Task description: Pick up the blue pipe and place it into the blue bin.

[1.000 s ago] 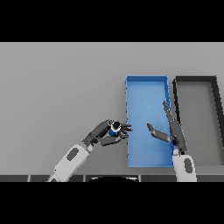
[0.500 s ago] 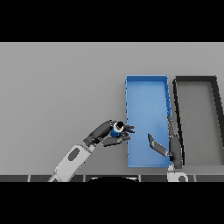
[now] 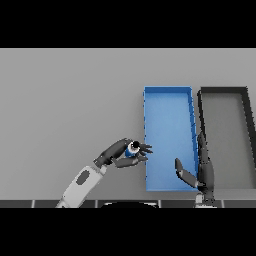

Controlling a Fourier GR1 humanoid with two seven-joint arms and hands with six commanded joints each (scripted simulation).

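Observation:
A short blue pipe (image 3: 132,149) with a dark open end sits in my left hand (image 3: 119,153), whose fingers and thumb are curled round it. The hand holds it just left of the blue bin's left wall, fingertips reaching that wall. The blue bin (image 3: 168,102) is a long shallow tray lying lengthwise away from me, with nothing inside. My right hand (image 3: 201,170) stands open with straight fingers over the bin's near right corner, thumb spread to the left.
A dark grey bin (image 3: 223,91) of the same shape lies directly right of the blue one, their long walls almost touching. Grey table (image 3: 70,100) stretches to the left and back.
My right hand has drawn back toward the near edge and lowered in view. My left hand with the pipe has stayed almost in place, near the bin wall.

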